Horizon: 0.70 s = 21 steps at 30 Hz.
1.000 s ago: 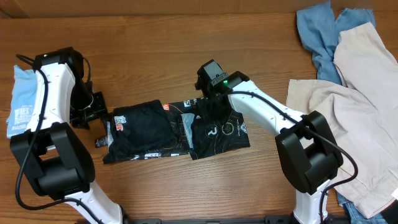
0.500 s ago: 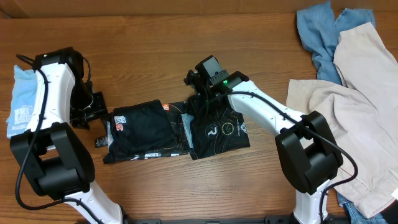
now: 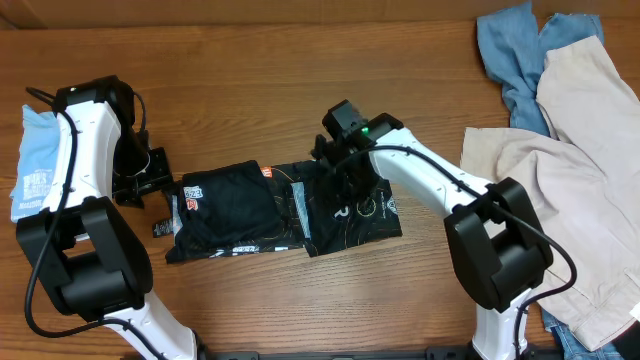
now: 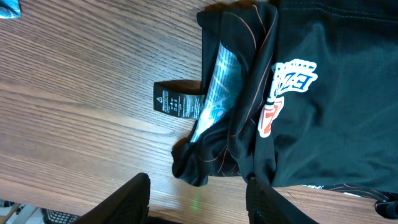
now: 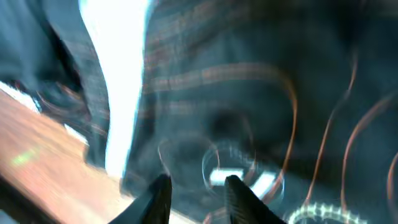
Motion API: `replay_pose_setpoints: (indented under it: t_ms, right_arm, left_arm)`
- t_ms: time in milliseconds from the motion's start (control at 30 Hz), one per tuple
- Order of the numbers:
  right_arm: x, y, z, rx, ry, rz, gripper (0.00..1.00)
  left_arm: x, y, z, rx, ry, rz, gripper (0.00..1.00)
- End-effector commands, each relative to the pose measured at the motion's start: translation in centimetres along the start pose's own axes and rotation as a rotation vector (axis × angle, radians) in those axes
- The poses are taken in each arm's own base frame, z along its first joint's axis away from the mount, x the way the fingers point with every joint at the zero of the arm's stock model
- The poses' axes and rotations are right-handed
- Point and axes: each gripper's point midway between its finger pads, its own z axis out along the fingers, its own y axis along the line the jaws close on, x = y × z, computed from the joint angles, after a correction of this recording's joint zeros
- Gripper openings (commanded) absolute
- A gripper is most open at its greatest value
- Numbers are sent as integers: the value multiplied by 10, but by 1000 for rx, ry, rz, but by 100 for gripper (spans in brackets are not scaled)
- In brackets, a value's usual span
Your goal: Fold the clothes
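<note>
Right fingers [image 5: 155, 196] narrowly parted above the garment [image 3: 240, 210], left fingers [image 4: 134, 199] wide and empty beside it: advise squaring folded edges before regripping.

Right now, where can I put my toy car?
The table is bare along its far edge, beyond the black garment, and along the near edge in front of it. Beige clothes and blue clothes crowd the right.
</note>
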Motion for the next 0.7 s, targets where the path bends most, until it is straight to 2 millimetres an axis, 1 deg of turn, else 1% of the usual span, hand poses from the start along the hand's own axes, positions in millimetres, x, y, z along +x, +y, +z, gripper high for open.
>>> replay_pose_setpoints:
  t_ms: [0, 100, 167, 233, 267, 400, 533, 667]
  right_arm:
    - [10, 15, -15, 19, 10, -61, 33]
    - [18, 27, -5, 24, 41, -96, 34]
    - [18, 35, -1, 36, 39, -124, 39]
    - [15, 38, 2, 71, 19, -142, 44]
    - [12, 38, 3, 94, 5, -137, 45]
    - [1, 34, 6, 149, -40, -127, 44]
    - [-7, 24, 17, 191, -54, -97, 40]
    - [-11, 21, 28, 190, -52, -97, 38]
  left_arm:
    - [2, 0, -7, 15, -23, -6, 53]
    - [2, 0, -7, 15, -25, -6, 53]
    - [2, 0, -7, 15, -24, -6, 53]
    - [2, 0, -7, 15, -24, -6, 53]
    - [2, 0, -7, 15, -24, -6, 53]
    - [2, 0, -7, 15, -22, -6, 53]
    - [2, 0, -7, 15, -22, -6, 53]
    - [2, 0, -7, 15, -22, -6, 53]
